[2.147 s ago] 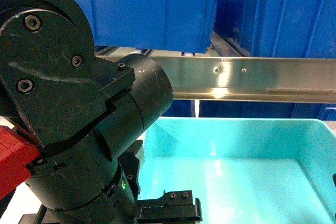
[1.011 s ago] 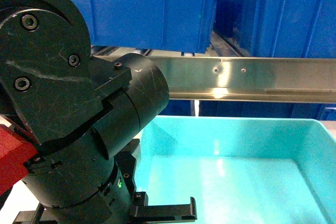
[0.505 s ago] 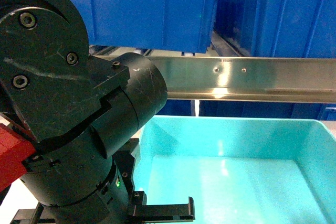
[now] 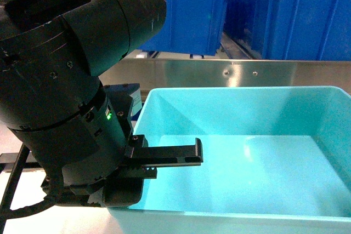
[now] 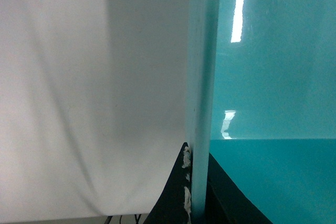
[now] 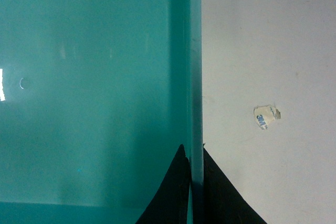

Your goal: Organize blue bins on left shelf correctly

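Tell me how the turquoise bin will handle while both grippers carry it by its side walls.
The turquoise bin looks empty, so probably light for its size. Its glossy walls may let it slip. The left gripper and right gripper each pinch one thin wall, which might flex, though opposite grips should limit tipping.

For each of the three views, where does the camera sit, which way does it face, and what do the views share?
Head: on the robot, facing forward and slightly down at the turquoise bin, steel shelf rail and dark blue crates; the left arm fills the left.
Left wrist: looks along the bin's wall, left gripper straddling it.
Right wrist: same on the opposite wall, right gripper.
Shared: the bin, in all three.
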`<state>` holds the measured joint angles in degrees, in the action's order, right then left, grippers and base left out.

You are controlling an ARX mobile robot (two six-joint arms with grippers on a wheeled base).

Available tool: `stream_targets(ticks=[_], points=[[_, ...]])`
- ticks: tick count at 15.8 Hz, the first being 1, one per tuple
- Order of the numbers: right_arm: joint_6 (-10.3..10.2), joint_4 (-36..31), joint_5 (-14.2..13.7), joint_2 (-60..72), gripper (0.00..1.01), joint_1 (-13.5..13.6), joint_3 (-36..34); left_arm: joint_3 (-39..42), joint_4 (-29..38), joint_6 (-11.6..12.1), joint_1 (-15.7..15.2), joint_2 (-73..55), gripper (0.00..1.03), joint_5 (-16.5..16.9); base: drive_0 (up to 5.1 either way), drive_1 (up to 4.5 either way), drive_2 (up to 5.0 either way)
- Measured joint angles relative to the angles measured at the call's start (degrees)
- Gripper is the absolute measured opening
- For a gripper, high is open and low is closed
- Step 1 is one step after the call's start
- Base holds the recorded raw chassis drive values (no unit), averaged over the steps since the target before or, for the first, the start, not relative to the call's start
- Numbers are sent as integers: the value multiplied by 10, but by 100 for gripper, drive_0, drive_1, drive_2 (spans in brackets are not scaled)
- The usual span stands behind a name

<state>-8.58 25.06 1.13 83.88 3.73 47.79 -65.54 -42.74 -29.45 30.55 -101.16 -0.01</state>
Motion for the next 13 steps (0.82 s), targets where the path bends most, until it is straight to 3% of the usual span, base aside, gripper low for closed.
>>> stream_targets(ticks=[5,13], points=[[-4,2,0,0,2,0,0,0,-1,2,0,0,2,0,0,0,0],[-4,3,1,0,2,0,0,-1,-1,4,0,1,2,-1,-306,-176,500]])
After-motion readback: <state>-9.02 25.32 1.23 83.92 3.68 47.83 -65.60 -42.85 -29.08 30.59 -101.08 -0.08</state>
